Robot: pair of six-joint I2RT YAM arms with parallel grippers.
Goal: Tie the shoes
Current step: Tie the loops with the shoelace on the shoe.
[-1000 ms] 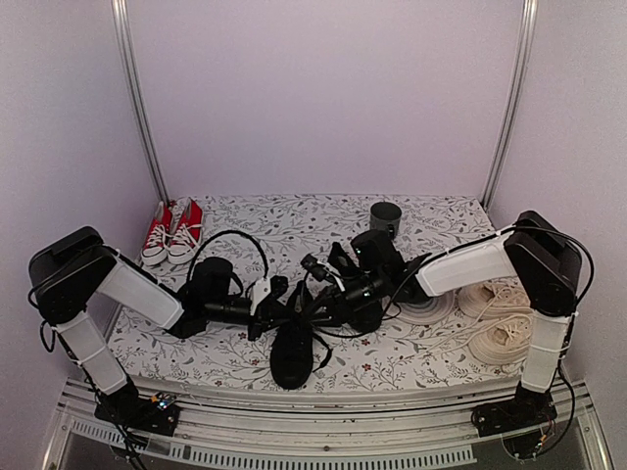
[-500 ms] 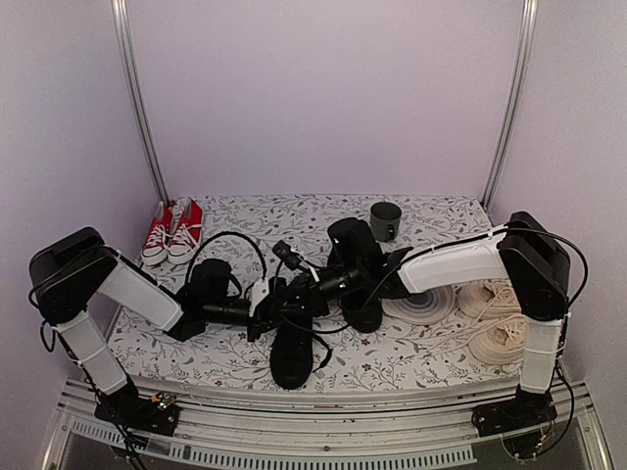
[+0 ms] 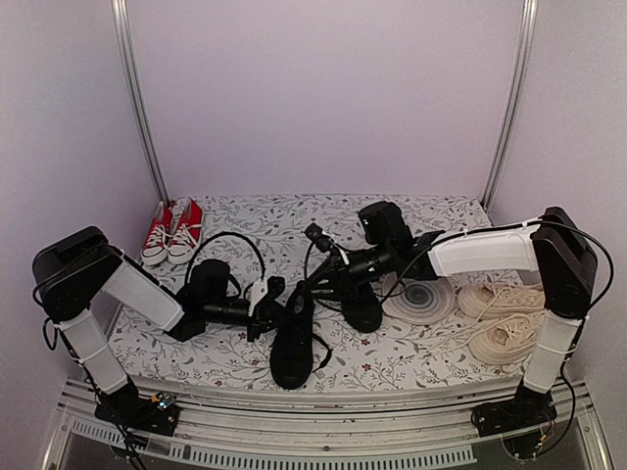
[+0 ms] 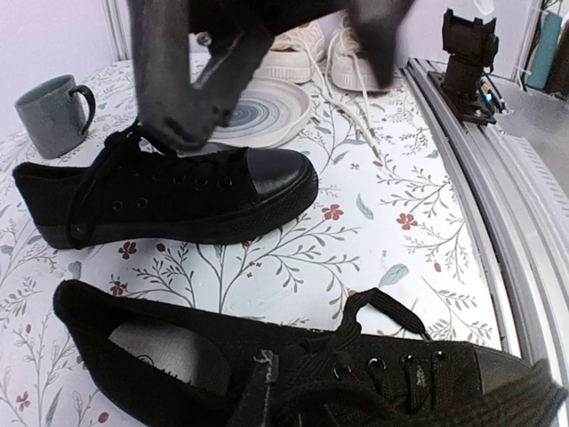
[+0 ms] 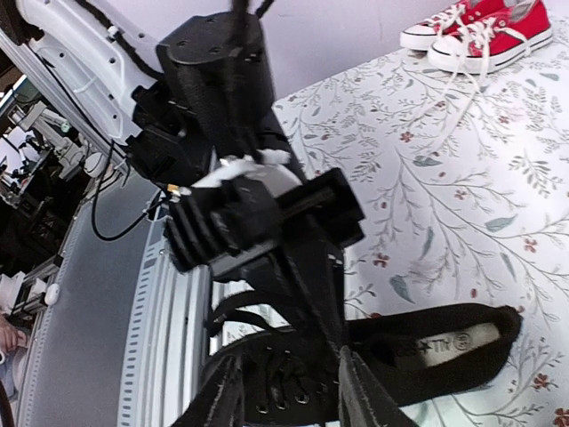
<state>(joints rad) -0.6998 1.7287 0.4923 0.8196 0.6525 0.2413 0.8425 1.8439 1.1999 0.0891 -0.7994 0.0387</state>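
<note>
Two black shoes lie mid-table: the near shoe (image 3: 292, 357) (image 4: 178, 356) (image 5: 418, 347) with toe toward the front edge, the far shoe (image 3: 364, 311) (image 4: 178, 191) beside it. My left gripper (image 3: 284, 302) (image 4: 293, 409) (image 5: 324, 311) presses down at the near shoe's eyelets, shut on its black lace, and a lace loop (image 5: 236, 307) (image 4: 498, 320) hangs off the shoe's side. My right gripper (image 3: 312, 284) (image 5: 293, 396) hovers just above the same shoe, open, its fingers (image 4: 173, 89) straddling the lace area and the left fingertips.
Small red sneakers (image 3: 173, 233) (image 5: 480, 31) stand at the back left. A grey mug (image 3: 385, 217) (image 4: 53, 111) is at the back, a striped plate (image 3: 419, 299) (image 4: 262, 98) right of the far shoe, and cream sneakers (image 3: 505, 313) (image 4: 311, 44) at the right edge.
My right arm reached left over the near shoe, then drew back to the right a little, and its elbow swung outward. The left arm and both shoes stayed put.
</note>
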